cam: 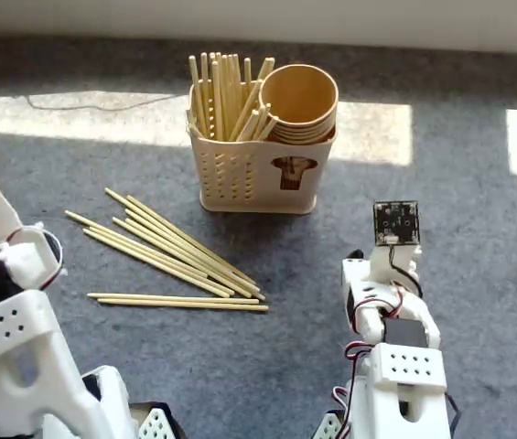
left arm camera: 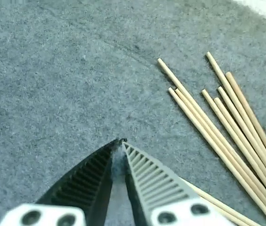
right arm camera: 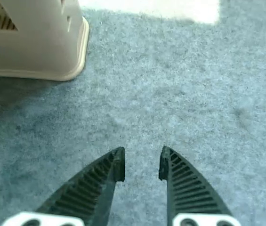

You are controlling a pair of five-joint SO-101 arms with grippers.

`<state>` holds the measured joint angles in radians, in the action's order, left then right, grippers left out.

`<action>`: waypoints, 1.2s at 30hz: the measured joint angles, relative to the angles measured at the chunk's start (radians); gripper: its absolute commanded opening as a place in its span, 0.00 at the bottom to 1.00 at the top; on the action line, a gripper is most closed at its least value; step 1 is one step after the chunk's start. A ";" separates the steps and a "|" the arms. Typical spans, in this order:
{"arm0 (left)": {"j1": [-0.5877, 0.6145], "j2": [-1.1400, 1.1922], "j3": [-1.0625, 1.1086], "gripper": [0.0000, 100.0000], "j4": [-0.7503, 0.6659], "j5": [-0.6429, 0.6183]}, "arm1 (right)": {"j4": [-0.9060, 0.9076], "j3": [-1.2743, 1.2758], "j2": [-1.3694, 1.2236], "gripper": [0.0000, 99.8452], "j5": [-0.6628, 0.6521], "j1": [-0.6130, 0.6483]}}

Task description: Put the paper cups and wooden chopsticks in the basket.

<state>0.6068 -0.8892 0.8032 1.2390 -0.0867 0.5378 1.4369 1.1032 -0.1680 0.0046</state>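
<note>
A beige perforated basket stands at the back centre of the grey carpet, holding a stack of paper cups and several upright wooden chopsticks. Several more wooden chopsticks lie loose on the carpet in front of it, to the left. My left gripper is shut with nothing in it, hovering over bare carpet beside the loose chopsticks. My right gripper is open and empty over carpet, with the basket's corner ahead of it.
The left arm fills the near left of the high view and the right arm the near right. Sunlit patches cross the carpet behind the basket. Bare carpet lies between the arms.
</note>
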 measured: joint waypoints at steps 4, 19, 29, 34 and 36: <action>0.008 -0.110 0.226 0.00 -0.118 0.000 | 0.133 -0.092 0.000 0.13 -0.018 0.000; 0.008 -0.199 0.503 0.00 -0.324 0.037 | 0.726 -0.529 0.000 0.13 -0.176 0.379; 0.008 -0.201 0.512 0.00 -0.342 0.037 | 0.776 -0.720 -0.196 0.13 -0.176 0.686; 0.008 -0.201 0.512 0.00 -0.342 0.037 | 0.712 -0.761 -0.413 0.13 -0.176 0.729; 0.008 -0.201 0.512 0.00 -0.342 0.038 | 0.672 -0.766 -0.502 0.14 -0.176 0.733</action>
<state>0.6145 -1.0902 1.3157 0.8968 -0.0483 1.2098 0.6713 0.6015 -0.3445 0.7380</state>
